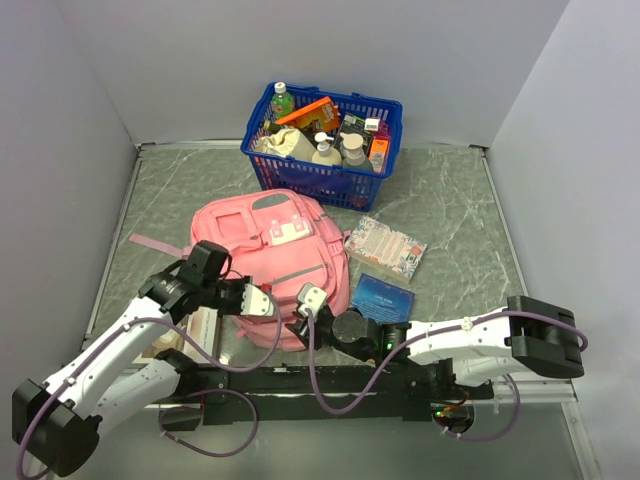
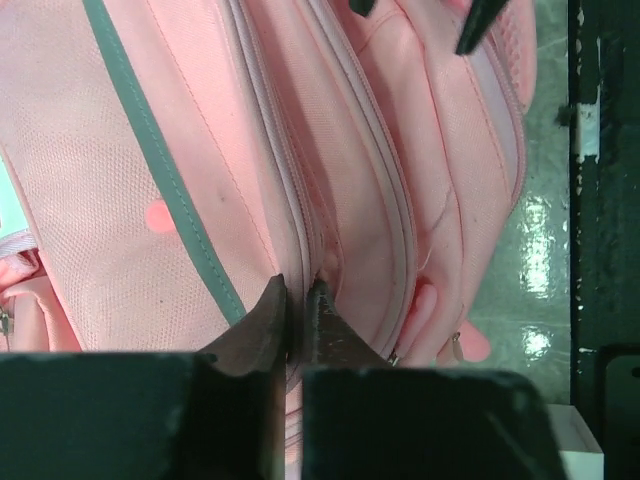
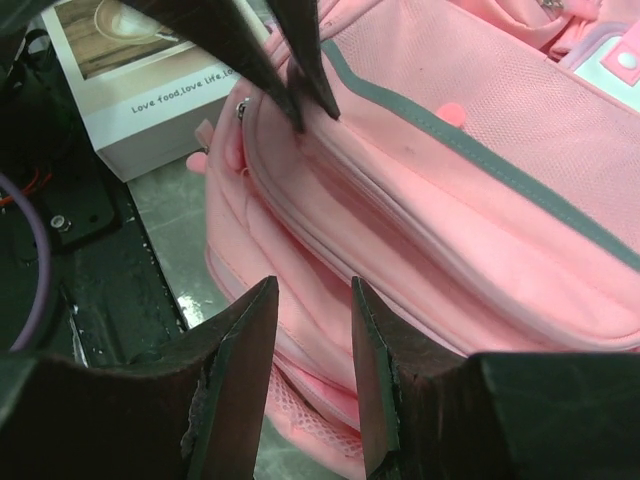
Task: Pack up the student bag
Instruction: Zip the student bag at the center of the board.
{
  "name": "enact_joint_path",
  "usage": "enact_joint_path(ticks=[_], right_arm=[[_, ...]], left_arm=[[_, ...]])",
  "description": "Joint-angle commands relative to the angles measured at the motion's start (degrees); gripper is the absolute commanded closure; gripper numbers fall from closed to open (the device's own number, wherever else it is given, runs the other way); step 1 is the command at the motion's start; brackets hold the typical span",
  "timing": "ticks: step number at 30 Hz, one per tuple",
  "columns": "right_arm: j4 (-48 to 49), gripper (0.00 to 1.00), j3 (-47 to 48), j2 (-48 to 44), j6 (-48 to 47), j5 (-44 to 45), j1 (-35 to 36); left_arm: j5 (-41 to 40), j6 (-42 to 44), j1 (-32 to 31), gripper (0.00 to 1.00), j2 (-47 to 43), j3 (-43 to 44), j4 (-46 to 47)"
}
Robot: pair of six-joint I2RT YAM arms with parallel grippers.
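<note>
The student bag [image 1: 268,245] is a pink backpack with grey trims, lying flat in the middle of the table. My left gripper [image 1: 262,303] is at its near edge. In the left wrist view it [image 2: 300,292] is shut on a thin fold of the bag's pink fabric [image 2: 380,200] beside a zip seam. My right gripper [image 1: 305,304] is just right of it at the same edge. In the right wrist view it [image 3: 312,292] is open and empty, its fingers apart over the side of the bag [image 3: 450,190]. The left gripper's fingers [image 3: 292,80] show above it, pinching the seam.
A blue basket [image 1: 300,172] of bottles and boxes stands behind the bag. A floral notebook [image 1: 385,246] and a blue book [image 1: 383,297] lie right of the bag. A white box [image 3: 130,95] lies by the bag's near left corner, close to the black base rail [image 1: 330,380].
</note>
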Motion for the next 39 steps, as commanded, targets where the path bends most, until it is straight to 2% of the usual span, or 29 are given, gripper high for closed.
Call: enact_joint_path(ticks=[1, 3, 4, 7, 9, 12, 20, 23, 27, 29, 35, 39], right_arm=[[0.13, 0.57, 0.51, -1.23, -0.23, -1.01, -0.09], [0.04, 0.57, 1.21, -1.06, -1.45, -1.01, -0.09], [0.47, 0.56, 1.39, -0.97, -2.16, -1.10, -0.01], [1.09, 0.55, 2.71, -0.97, -5.50, -1.19, 0.08], [1.79, 0.55, 3.50, -0.97, -6.73, -1.62, 0.08], [2.67, 0.55, 4.47, -0.27, -7.96, -2.77, -0.01], [8.12, 0.55, 6.75, 4.21, -8.58, -2.95, 0.17], [9.96, 0.59, 7.19, 5.97, -8.41, -2.95, 0.08], [10.06, 0.69, 7.98, 7.64, -7.97, -3.21, 0.17], [9.97, 0.69, 8.42, 8.52, -7.53, -3.47, 0.35], [8.92, 0.83, 8.95, 9.40, -6.48, -2.33, 0.35], [5.84, 0.79, 10.62, 10.37, -6.12, -1.01, 0.35]], left_arm=[[-3.28, -7.78, 0.45, 0.99, 1.33, 3.78, 14.03], [-2.58, -11.66, 0.45, 0.99, 1.68, 5.00, 16.14], [-2.06, -17.95, 0.45, 0.99, 1.94, 7.27, 16.58], [0.75, -29.65, 0.45, 0.99, 3.53, 12.28, 16.07], [2.95, -36.59, 0.36, 0.99, 3.01, 13.09, 17.02], [2.25, -41.98, 0.27, 0.99, 1.77, 11.96, 21.32], [0.32, -46.75, -1.57, 0.99, 1.24, 8.44, 25.55], [-0.12, -47.62, -2.27, 0.99, 1.33, 8.00, 26.95], [-0.56, -47.45, -2.45, 0.99, 1.16, 7.56, 27.66], [-0.65, -47.10, -2.45, 0.99, 0.89, 7.30, 27.84], [-0.56, -46.40, -2.45, 0.99, 0.37, 6.68, 28.19], [-0.38, -46.66, -2.45, 0.99, -0.34, 6.07, 29.24]])
